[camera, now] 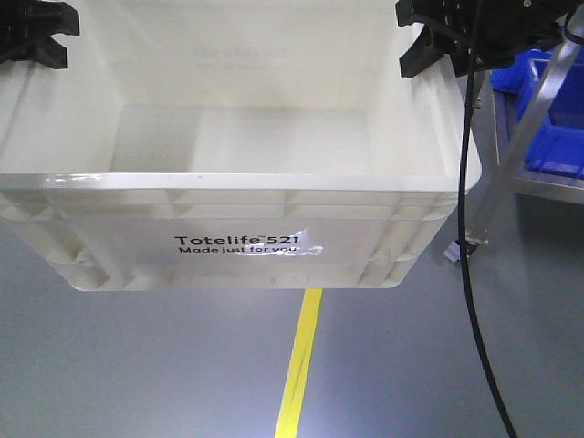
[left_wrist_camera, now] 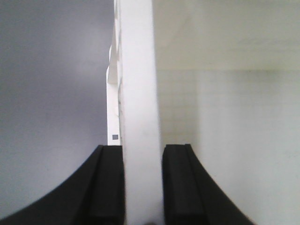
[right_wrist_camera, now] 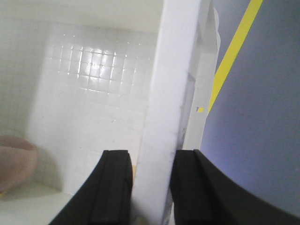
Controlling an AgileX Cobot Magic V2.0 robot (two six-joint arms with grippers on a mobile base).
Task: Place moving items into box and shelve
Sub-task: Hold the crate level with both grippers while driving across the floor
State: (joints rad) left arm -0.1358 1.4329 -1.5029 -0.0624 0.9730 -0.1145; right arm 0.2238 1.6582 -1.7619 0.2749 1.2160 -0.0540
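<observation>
Exterior front-facing view: I'm carrying the box [camera: 228,228] clear of the grey floor [camera: 137,365], slung between both arms above the yellow line [camera: 301,365].

The left gripper [left_wrist_camera: 143,183] is clamped on the box's left wall and the right gripper [right_wrist_camera: 150,183] on its right wall, with pads pressed either side of each. I can see one pinkish rounded item [right_wrist_camera: 14,161] low inside, so I judge loading done or nearly so, with shelving left. The blue bins [camera: 547,100], a slanted metal strut [camera: 520,146] and a black cable [camera: 467,228] crowd the box's right end.
</observation>
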